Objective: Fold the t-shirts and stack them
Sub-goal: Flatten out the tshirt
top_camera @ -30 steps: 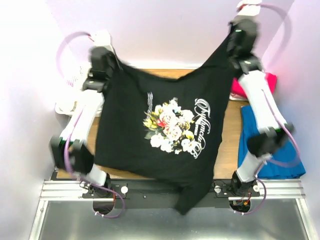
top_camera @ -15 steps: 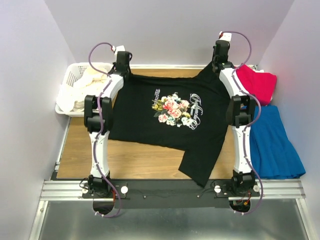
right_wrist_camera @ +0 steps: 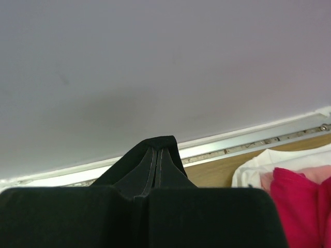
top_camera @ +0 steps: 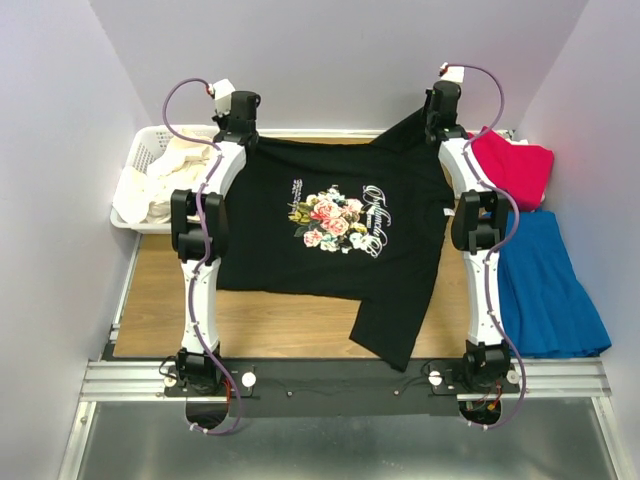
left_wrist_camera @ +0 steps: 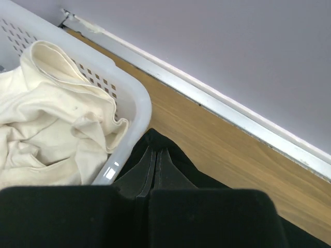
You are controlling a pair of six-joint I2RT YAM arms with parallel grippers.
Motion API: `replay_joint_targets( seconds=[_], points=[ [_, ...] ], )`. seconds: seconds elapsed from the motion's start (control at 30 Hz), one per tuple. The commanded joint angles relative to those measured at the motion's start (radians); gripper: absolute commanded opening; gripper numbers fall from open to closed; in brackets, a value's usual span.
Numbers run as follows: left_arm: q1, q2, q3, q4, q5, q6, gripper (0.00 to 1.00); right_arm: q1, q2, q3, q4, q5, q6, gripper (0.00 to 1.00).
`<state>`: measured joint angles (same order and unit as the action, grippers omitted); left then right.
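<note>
Black t-shirt [top_camera: 330, 240] spans L-R betw. L gripper [left_wrist_camera: 155, 155] & R gripper [right_wrist_camera: 156, 150], both pinching its far edge (body lies toward bases).

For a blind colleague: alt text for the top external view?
A black cotton t-shirt with a rose print lies spread on the wooden table, its far corners pinched by the left pincer and right pincer. A white lattice basket of cream cloth sits far left; crimson fabric and blue fabric lie right.
</note>
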<state>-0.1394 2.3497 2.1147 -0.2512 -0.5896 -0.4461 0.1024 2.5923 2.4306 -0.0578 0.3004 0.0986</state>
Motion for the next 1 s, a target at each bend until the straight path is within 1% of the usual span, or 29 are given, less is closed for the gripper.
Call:
replay_joint_targets(
  seconds=[0.0,0.13,0.3,0.5,0.63,0.97],
  points=[
    [0.034,-0.003,0.031,0.05,-0.098,-0.003,0.0,-0.009,0.041,0.05,0.049,-0.058,0.032,0.01],
    [0.038,0.028,0.059,0.029,-0.073,-0.009,0.0,-0.007,0.057,0.062,0.047,-0.072,0.038,0.01],
    [0.04,0.039,0.033,0.029,-0.055,-0.026,0.0,-0.009,0.065,0.061,0.049,-0.075,0.038,0.01],
    [0.044,0.06,0.054,0.041,-0.016,-0.014,0.0,-0.009,0.068,0.07,0.047,-0.084,0.035,0.01],
    [0.046,0.074,0.079,0.044,0.04,-0.006,0.0,-0.009,0.068,0.073,0.049,-0.076,0.03,0.01],
    [0.047,0.069,0.105,0.049,0.123,0.02,0.0,-0.007,0.017,0.067,0.049,-0.046,0.006,0.01]
  ],
)
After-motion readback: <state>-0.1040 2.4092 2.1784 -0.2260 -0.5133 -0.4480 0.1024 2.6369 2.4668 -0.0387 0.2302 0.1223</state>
